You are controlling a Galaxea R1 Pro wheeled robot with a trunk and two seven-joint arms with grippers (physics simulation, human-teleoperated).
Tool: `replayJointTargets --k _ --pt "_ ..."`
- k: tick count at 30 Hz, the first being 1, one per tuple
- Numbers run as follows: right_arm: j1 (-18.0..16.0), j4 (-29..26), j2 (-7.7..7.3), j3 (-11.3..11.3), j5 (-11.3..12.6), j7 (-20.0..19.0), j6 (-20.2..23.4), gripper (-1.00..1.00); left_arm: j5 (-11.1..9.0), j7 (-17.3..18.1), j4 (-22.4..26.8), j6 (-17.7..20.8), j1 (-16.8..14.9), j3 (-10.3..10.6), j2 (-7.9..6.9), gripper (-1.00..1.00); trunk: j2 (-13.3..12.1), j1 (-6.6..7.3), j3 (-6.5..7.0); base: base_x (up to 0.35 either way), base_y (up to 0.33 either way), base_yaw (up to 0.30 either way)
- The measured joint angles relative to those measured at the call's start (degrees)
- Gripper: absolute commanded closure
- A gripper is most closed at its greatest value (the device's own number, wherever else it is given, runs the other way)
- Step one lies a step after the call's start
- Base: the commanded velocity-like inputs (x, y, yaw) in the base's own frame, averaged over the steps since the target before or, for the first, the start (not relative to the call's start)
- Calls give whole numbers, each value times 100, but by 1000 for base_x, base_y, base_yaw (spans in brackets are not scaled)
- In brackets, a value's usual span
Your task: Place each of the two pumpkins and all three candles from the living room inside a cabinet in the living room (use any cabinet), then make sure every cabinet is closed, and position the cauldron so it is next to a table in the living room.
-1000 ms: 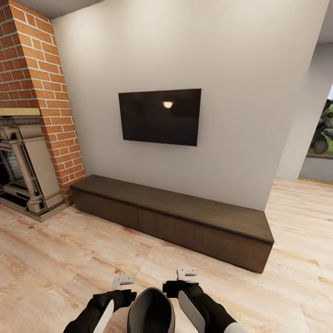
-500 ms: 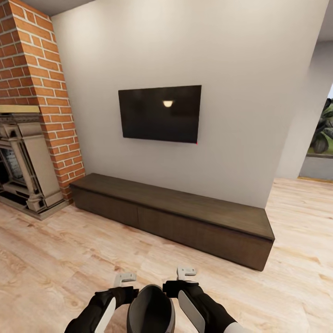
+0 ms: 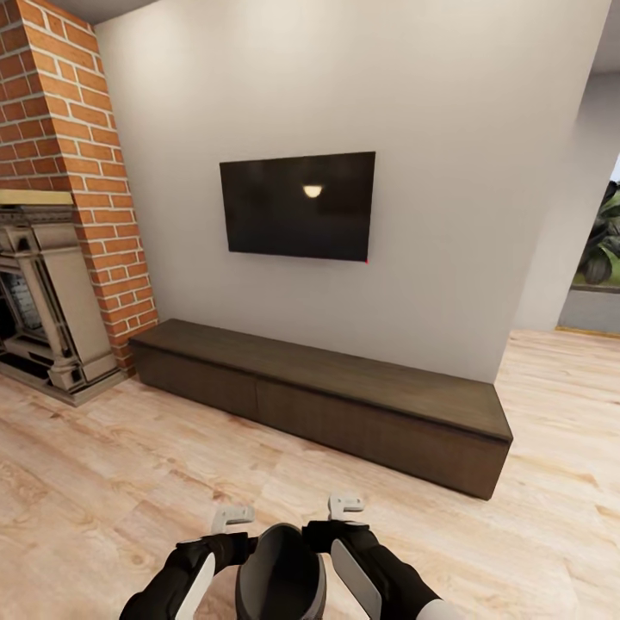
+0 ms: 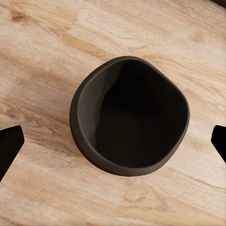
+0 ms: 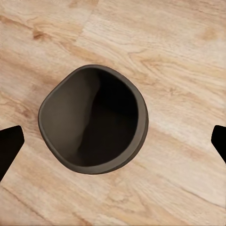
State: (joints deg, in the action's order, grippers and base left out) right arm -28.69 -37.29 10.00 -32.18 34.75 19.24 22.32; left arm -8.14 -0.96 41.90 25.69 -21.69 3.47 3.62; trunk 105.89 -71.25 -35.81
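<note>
Nearest the robot, in the head view, a dark round vessel, the cauldron [image 3: 282, 573], sits between the two forearms at the lower edge of frame. The left gripper [image 3: 232, 517] and right gripper [image 3: 346, 505] show pale brackets just beyond it, one on each side.

Left wrist view: cauldron [image 4: 129, 115] seen from above, mouth open, interior dark, standing on the wood floor [image 4: 42, 52]. The fingertips [image 4: 9, 146] sit at the frame edges, spread wide, clear of the rim. Right wrist view: same cauldron [image 5: 94, 120], same floor; black fingertips [image 5: 9, 146] again far apart, nothing between them but the vessel below. Neither gripper touches it.

Beyond the arms lies a stretch of pale plank floor [image 3: 103, 465]. Past that, the cabinet [image 3: 327, 400] stands along the wall, long, low, dark brown, all drawer fronts flush and closed, top bare. Above it, a black TV [image 3: 298, 205] hangs on the grey wall. To the left, a brick chimney [image 3: 65, 129] and a stone fireplace [image 3: 43, 293]. Far right, a doorway with a plant [image 3: 603, 245].
</note>
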Motion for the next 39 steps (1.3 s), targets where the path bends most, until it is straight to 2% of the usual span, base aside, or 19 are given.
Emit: replayJointTargets --k 28,34,39 --pt "0 39 0 -19 -32 -27 -63 -100 24 -19 -29 -5 0 -3 -8 -100 1123 -615 -503 0 0 0" --pt "0 87 0 -18 -22 -4 -255 -100 26 -21 -27 -5 0 -3 -28 -100 1364 -747 -610 0 0 0" --pt "0 111 0 -11 -13 0 -301 -100 19 -21 -24 -6 0 -9 -48 -100 1444 -791 -646 0 0 0"
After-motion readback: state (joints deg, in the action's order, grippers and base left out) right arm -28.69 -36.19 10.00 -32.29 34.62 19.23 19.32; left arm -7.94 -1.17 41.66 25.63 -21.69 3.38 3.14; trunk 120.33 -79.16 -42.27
